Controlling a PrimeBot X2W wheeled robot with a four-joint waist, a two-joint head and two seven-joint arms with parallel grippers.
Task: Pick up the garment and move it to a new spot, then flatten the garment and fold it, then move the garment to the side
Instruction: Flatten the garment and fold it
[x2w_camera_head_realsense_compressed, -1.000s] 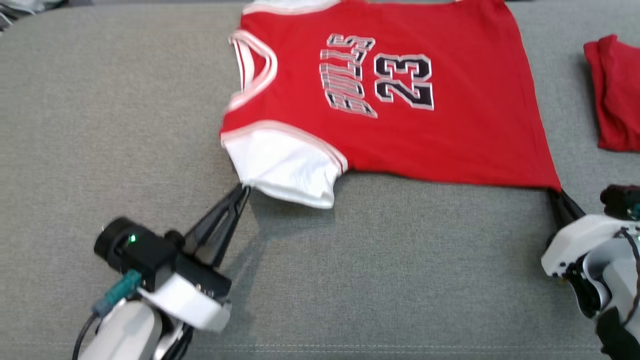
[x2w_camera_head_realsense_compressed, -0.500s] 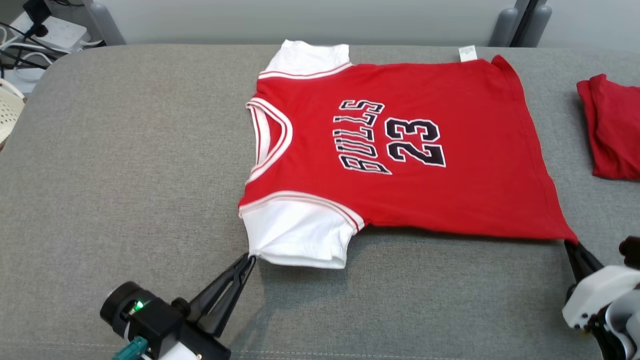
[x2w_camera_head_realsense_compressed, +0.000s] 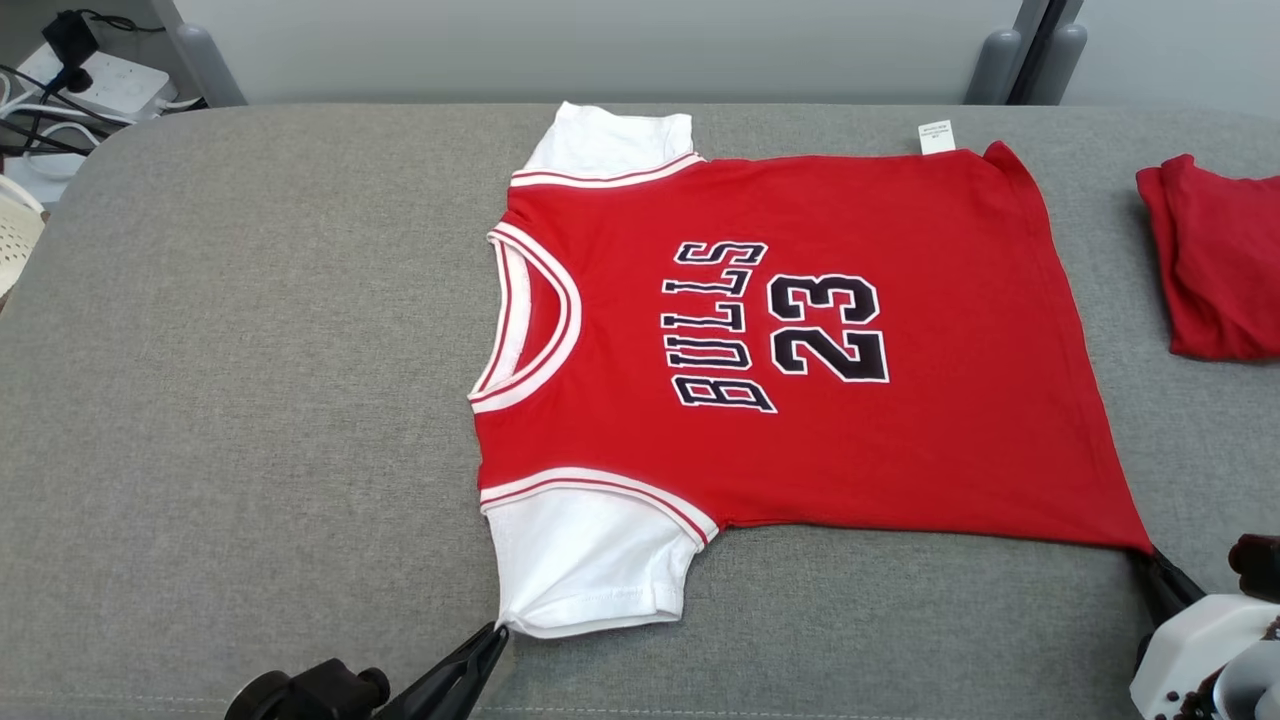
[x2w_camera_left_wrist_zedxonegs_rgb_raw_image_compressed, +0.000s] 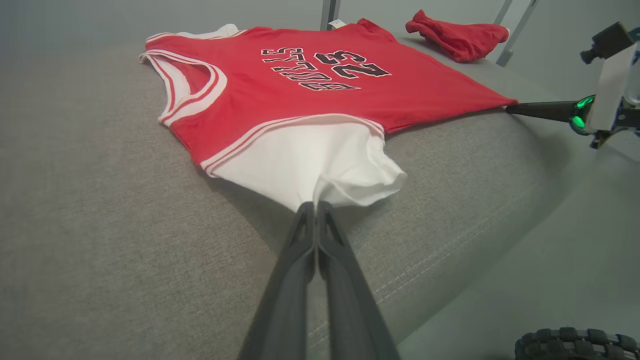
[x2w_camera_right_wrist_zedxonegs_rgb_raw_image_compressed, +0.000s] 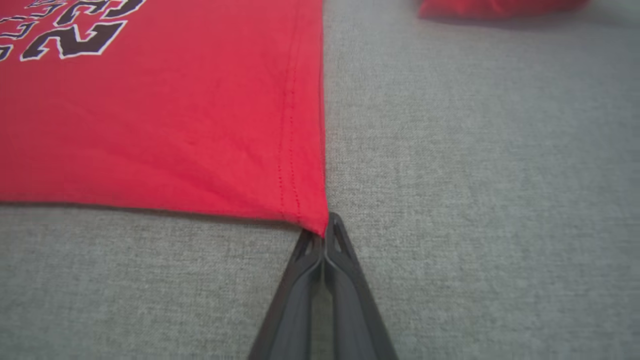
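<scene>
The garment (x2w_camera_head_realsense_compressed: 800, 350), a red jersey with white sleeves, lay spread face up on the grey padded surface (x2w_camera_head_realsense_compressed: 250, 350), with its neck toward the robot's left and its hem toward the right. The left pincer (x2w_camera_left_wrist_zedxonegs_rgb_raw_image_compressed: 316, 206) was closed on the outer corner of the near sleeve (x2w_camera_head_realsense_compressed: 590, 560), and the right pincer (x2w_camera_right_wrist_zedxonegs_rgb_raw_image_compressed: 327, 225) was closed on the near hem corner (x2w_camera_head_realsense_compressed: 1135, 540). Each one held only a very small bit of cloth at its very tip. In my judgement this thin hold was the main risk: a stronger pull could make a corner slip out, and then one side would spring back and wrinkle. The sleeve cuff looked gathered into a small bunch at the left pincer, so a release there could leave a crease that spoils the fold. An uneven pull from the two arms could also skew the body, because the far side lay free with nothing to hold it. The near sleeve was close to the front edge of the surface, so more dragging toward the robot could bring it over the edge. A second red cloth (x2w_camera_head_realsense_compressed: 1215, 260) lay near the hem on the right, apart from the garment, and a move toward that side could catch it.
</scene>
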